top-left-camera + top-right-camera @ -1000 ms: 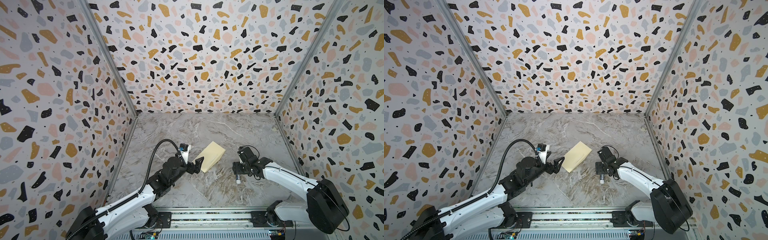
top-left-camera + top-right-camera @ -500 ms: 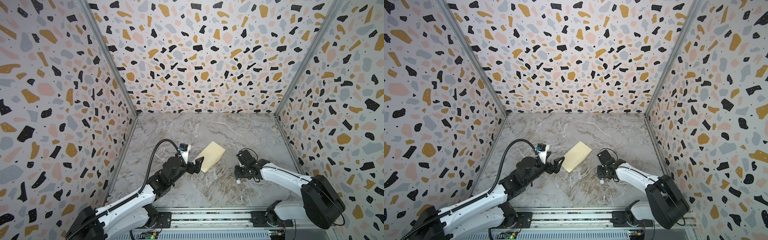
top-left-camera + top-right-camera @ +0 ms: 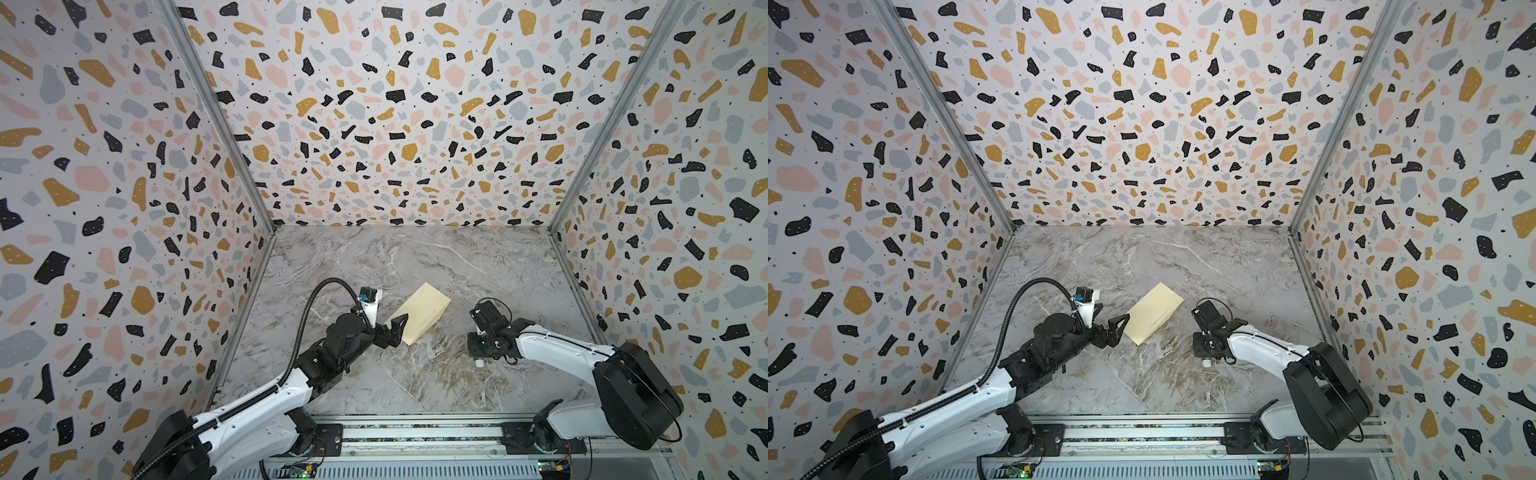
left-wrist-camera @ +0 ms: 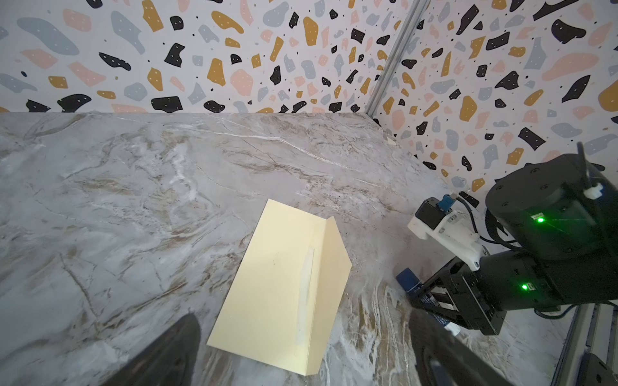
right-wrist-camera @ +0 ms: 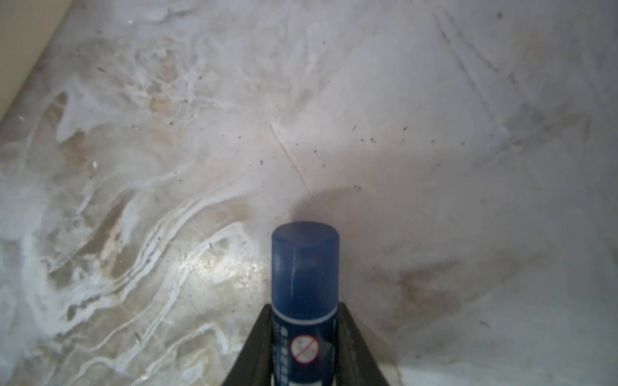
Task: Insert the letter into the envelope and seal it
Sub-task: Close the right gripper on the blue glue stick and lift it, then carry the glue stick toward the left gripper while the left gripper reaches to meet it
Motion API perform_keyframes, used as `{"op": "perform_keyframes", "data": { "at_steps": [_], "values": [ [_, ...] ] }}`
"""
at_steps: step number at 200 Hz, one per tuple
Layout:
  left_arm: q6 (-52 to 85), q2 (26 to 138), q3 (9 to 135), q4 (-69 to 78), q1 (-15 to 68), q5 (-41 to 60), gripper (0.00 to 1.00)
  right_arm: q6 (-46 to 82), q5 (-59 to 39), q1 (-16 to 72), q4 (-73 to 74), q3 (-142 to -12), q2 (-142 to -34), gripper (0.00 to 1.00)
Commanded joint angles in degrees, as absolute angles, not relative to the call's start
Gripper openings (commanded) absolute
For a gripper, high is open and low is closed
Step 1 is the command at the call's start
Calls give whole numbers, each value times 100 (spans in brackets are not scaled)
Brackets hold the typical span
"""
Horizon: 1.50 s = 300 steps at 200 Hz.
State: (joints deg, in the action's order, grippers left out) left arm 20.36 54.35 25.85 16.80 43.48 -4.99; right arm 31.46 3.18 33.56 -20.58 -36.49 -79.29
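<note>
The envelope (image 3: 419, 313) lies flat on the table (image 3: 415, 257), near the middle and angled, in both top views. From the left wrist I see its flap (image 4: 334, 267) folded up at an angle, with a pale streak (image 4: 306, 290) running along the body beside the fold. My left gripper (image 3: 395, 330) hovers well above the table by the envelope's near corner with its jaws wide apart and nothing between them; its dark fingers (image 4: 174, 351) only seem to flank that end of the envelope. To the right, well apart from the envelope, my right gripper (image 5: 305, 305) is closed on a blue glue stick (image 5: 304, 267), cap pointing away from the wrist. It's low over the table; I can't tell whether it touches.
</note>
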Motion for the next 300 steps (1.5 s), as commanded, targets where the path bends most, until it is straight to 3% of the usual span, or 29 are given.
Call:
{"op": "perform_keyframes", "data": {
  "at_steps": [1, 84, 153, 226, 300],
  "values": [
    [2050, 5447, 2566, 1951, 4370, -466, 98, 3094, 398, 3384, -2201, -3647, -8051, 21],
    [2081, 5283, 2586, 2214, 4371, -12, 98, 2718, -211, 3370, -1814, -4171, -6964, 12],
    [2262, 5003, 2678, 2842, 4402, 1000, 94, 2817, -1406, 3317, 356, -3884, -5397, 3],
    [2575, 5586, 2840, 3489, 5164, 643, 90, 3881, -1977, 3373, 1874, -3570, -5335, 0],
    [3129, 6379, 3332, 3867, 5440, 736, 78, 4064, -1442, 3802, 2114, -3378, -5336, 0]
  ]
}}
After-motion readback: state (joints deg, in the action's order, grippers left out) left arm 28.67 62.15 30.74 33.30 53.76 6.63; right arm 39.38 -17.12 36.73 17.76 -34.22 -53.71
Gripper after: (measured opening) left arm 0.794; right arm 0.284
